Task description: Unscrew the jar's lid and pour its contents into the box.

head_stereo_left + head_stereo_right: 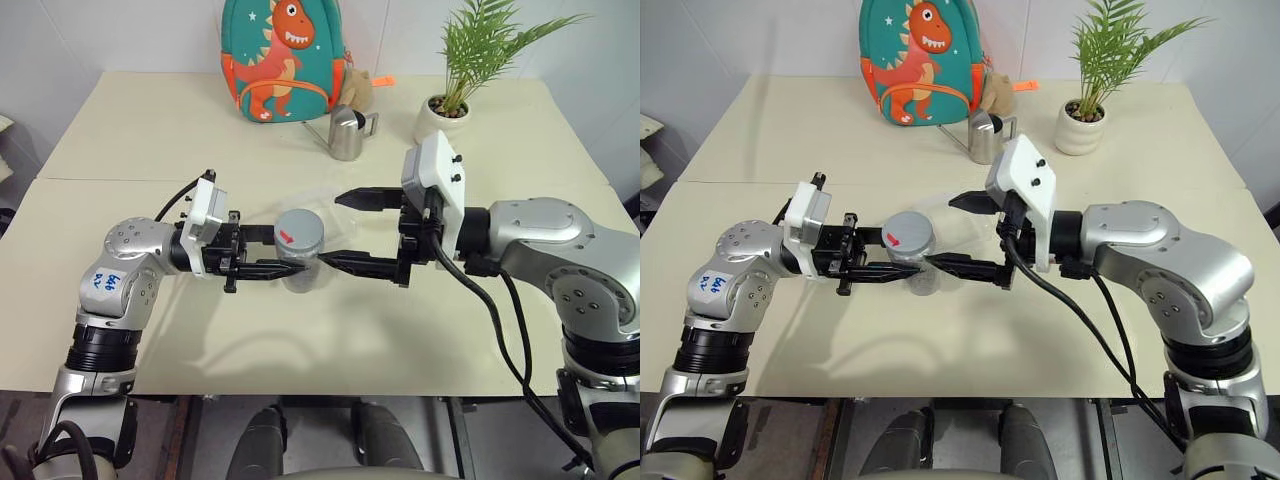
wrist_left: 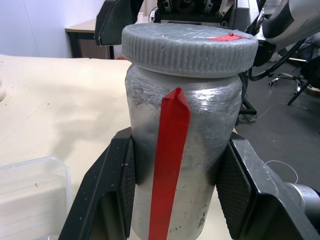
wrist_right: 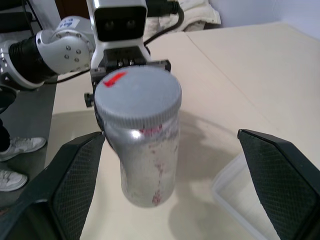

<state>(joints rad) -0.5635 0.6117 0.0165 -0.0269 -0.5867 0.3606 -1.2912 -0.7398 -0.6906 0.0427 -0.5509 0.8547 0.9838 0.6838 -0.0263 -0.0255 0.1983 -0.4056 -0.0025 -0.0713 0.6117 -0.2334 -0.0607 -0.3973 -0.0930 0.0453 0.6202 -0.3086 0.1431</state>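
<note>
While I look down from the head camera, my left gripper (image 1: 262,252) is clamped on the jar (image 1: 300,262), holding it upright above the table (image 1: 150,130) with the lid (image 1: 300,229) screwed on. My right gripper (image 1: 350,230) reaches in from the other side, jaws spread wide, one finger beyond the jar and one just beside it. I can see the clear box (image 1: 965,228) faintly behind the jar. A steel pitcher (image 1: 347,133), dinosaur backpack (image 1: 283,58) and potted plant (image 1: 445,110) stand at the far edge.

From my left wrist, both pads (image 2: 127,175) press the jar's sides, a red strip running down its front.

From my right wrist, the open fingers (image 3: 80,175) flank the jar without touching it; the box's corner (image 3: 235,195) lies below.
</note>
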